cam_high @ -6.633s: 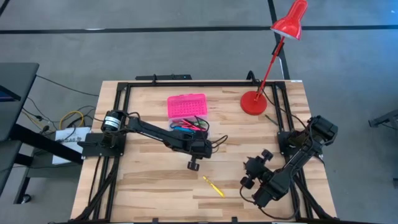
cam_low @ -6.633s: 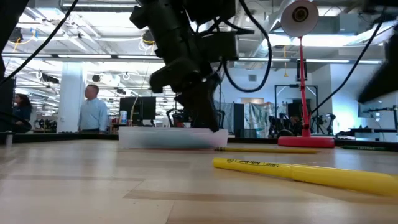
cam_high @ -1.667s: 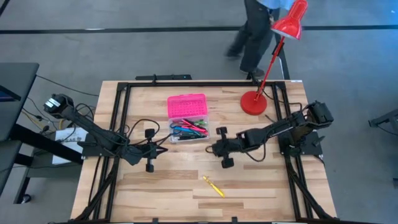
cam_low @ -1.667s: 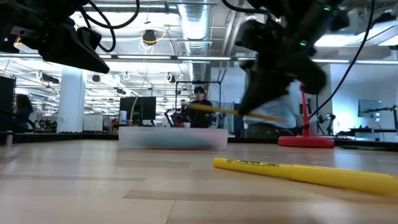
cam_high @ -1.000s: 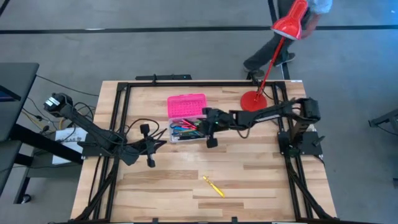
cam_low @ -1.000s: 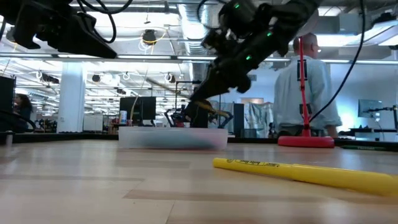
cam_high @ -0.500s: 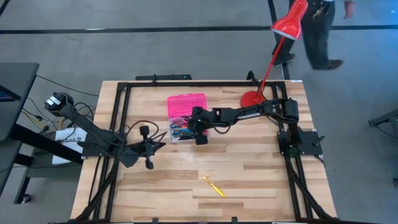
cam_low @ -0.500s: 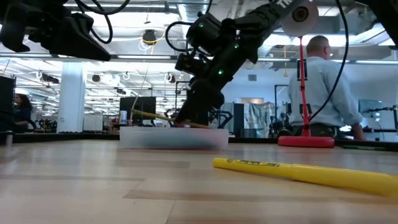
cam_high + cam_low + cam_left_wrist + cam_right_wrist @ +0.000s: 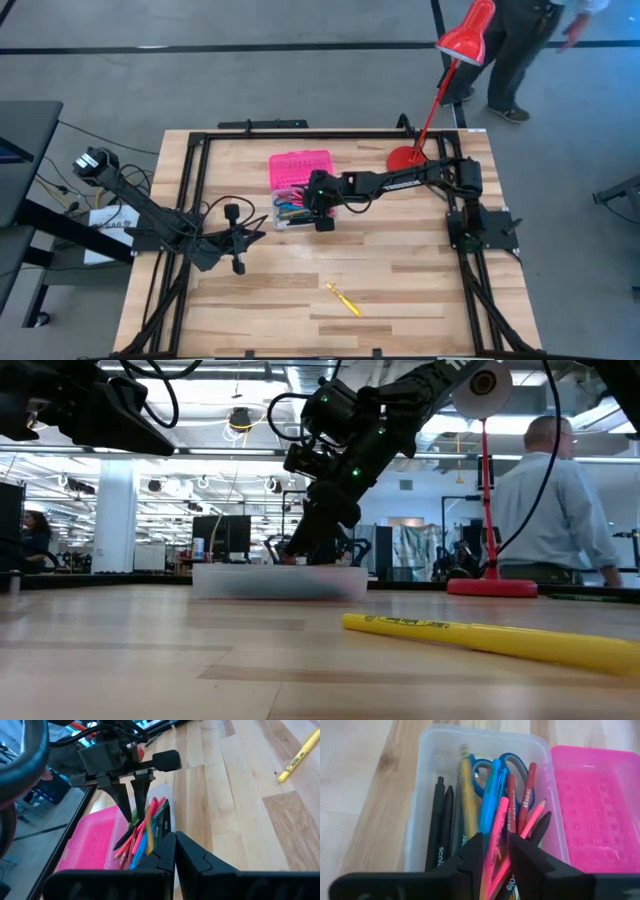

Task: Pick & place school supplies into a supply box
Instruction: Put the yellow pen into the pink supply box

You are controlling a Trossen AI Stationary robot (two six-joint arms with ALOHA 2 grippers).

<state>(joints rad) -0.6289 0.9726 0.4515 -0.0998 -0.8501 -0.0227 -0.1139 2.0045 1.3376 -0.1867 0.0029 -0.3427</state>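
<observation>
Your right gripper sits directly over the clear base of the supply box, fingers parted a little with nothing between them; in the right wrist view its 2 fingertips straddle a pink pencil lying in the base without pinching it. Your left gripper waits raised over the table's left side, well apart from the box, jaws pressed together and empty.

The base holds a loose bundle: several black pens, a yellow pencil, blue-handled scissors, and blue, red and pink sticks lying roughly parallel. The pink lid lies folded open beside the base.

2 items remain outside: a dark pencil by the lamp, and a yellow marker on the bare wood near the front edge, well apart from the box and both grippers; in the low view it lies flat in the foreground.

Handling, as a judgement: the marker looks light, rigid and smooth-barrelled, so it may roll or twist if nudged from the side. Take it across the barrel near mid-length, jaws square to its long axis, coming straight down. The box appears thin-walled and light; expect it to slide if bumped when lowering the marker in.
</observation>
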